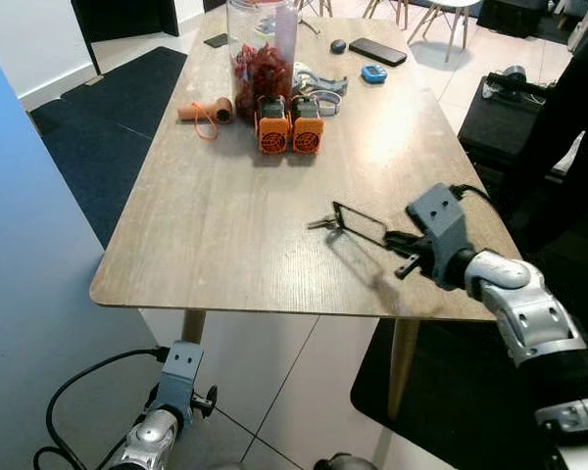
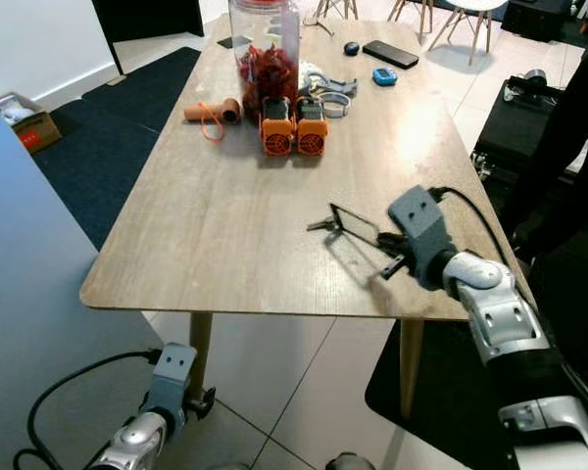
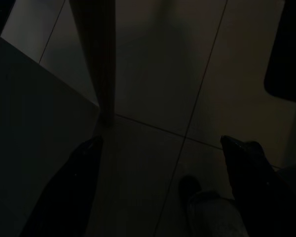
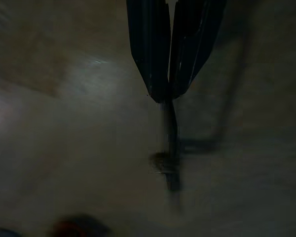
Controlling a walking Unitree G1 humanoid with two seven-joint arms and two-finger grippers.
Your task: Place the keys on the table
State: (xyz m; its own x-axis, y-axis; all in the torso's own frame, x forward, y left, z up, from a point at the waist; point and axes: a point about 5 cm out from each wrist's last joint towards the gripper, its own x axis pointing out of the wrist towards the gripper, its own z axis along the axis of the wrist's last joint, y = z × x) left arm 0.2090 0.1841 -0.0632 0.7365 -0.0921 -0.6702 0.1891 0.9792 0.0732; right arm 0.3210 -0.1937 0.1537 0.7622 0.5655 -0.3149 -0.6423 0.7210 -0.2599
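Observation:
The keys (image 1: pixel 323 222) are a small metal bunch on a thin black loop (image 1: pixel 361 223), held low over the wooden table (image 1: pixel 225 245) near its front right part. My right gripper (image 1: pixel 392 239) reaches in from the right edge and is shut on the loop's near end. The loop casts a shadow on the wood; I cannot tell whether the keys touch the top. In the right wrist view the closed fingers (image 4: pixel 150 59) pinch the strap with the keys (image 4: pixel 168 163) hanging beyond them. My left arm (image 1: pixel 171 392) hangs idle below the table, its gripper (image 3: pixel 160 148) open above the floor tiles.
At the table's far end stand a jar of red pieces (image 1: pixel 262 54), two orange blocks (image 1: pixel 289 125), a tan roll (image 1: pixel 204 112), metal clips (image 1: pixel 318 86), a blue object (image 1: pixel 374 73) and a phone (image 1: pixel 377 51). A blue panel (image 1: pixel 29 255) is close on the left. A black case (image 1: pixel 505 108) lies on the floor at right.

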